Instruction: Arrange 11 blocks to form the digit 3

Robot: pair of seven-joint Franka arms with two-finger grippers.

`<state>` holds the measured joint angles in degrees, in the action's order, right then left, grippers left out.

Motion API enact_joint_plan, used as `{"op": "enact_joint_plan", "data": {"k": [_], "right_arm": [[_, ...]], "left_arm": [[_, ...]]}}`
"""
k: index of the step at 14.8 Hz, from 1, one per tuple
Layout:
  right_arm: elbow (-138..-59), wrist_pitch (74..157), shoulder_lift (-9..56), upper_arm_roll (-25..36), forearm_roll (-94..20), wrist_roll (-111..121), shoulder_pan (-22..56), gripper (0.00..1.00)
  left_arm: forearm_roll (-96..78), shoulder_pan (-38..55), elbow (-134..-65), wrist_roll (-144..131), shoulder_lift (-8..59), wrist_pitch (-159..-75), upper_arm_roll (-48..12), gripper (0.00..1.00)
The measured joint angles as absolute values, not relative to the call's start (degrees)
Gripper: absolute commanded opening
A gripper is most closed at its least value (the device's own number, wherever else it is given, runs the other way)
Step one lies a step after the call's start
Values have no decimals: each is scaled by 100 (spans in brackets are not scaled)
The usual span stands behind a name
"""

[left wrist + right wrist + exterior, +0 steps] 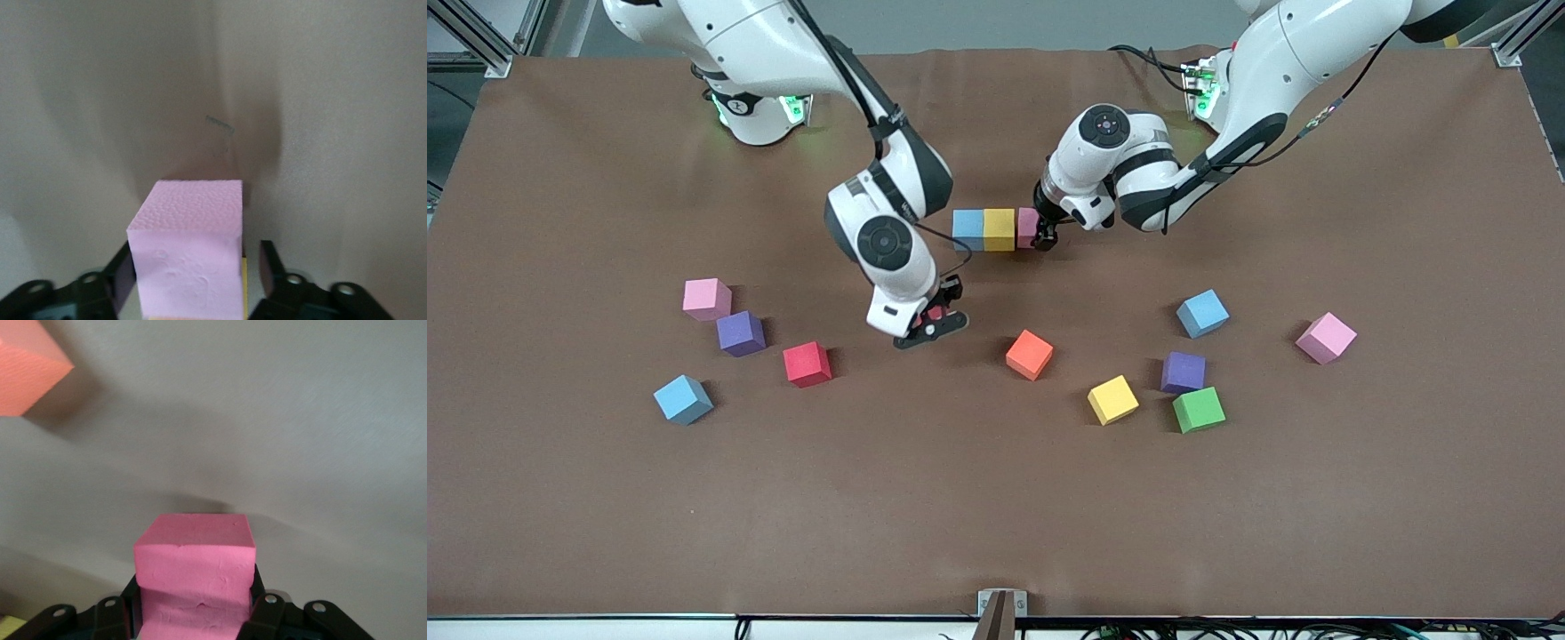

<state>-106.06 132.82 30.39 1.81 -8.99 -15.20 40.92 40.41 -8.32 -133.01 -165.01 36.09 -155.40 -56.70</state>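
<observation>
Two hands are low over the surface [560, 498]. The left hand [1041, 234] sits around the pink row block [1027, 224], its fingers [269, 268] spread, with a clear gap between one finger and the block's side. That block stands on the surface and ends a short row, touching the yellow row block [999, 229], which touches the blue row block [967, 228] on the side toward the right arm's end.

The right hand [932, 321] pinches the held red block [935, 312], its fingers pressed against two sides. It hangs just above the surface, between the loose red block [807, 364] and the orange block [1030, 354]; I cannot tell whether the held block touches the surface.

Loose blocks lie nearer the front camera than the row. Toward the right arm's end lie a light pink block [707, 299], a purple block [741, 333] just beside it, and a blue corner block [683, 399]. Toward the left arm's end lie a sky blue block [1202, 313], an outer pink block [1327, 337], a violet block [1184, 372] touching a green block [1199, 410], and a yellow loose block [1112, 399] near them.
</observation>
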Motion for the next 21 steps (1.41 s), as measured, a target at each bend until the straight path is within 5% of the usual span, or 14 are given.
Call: {"op": "enact_joint_plan", "data": {"k": [9,16,21], "right_arm": [[-11250,14005,2881,177,-915,-3267,4661,31],[-11406,14173,2861,176,-918,-3765,4957,31],[-11518,14232,2809,177,-918,-3871,5095,32]], "left_arm": [[4041,-828,-13207,-16500,3589,-15489,-5809,100],[4041,-2102,-13091,-16504,3456,-14674,-7267,100],[4041,-2600,-12414,-16282,3423,-13495,-7795,100]]}}
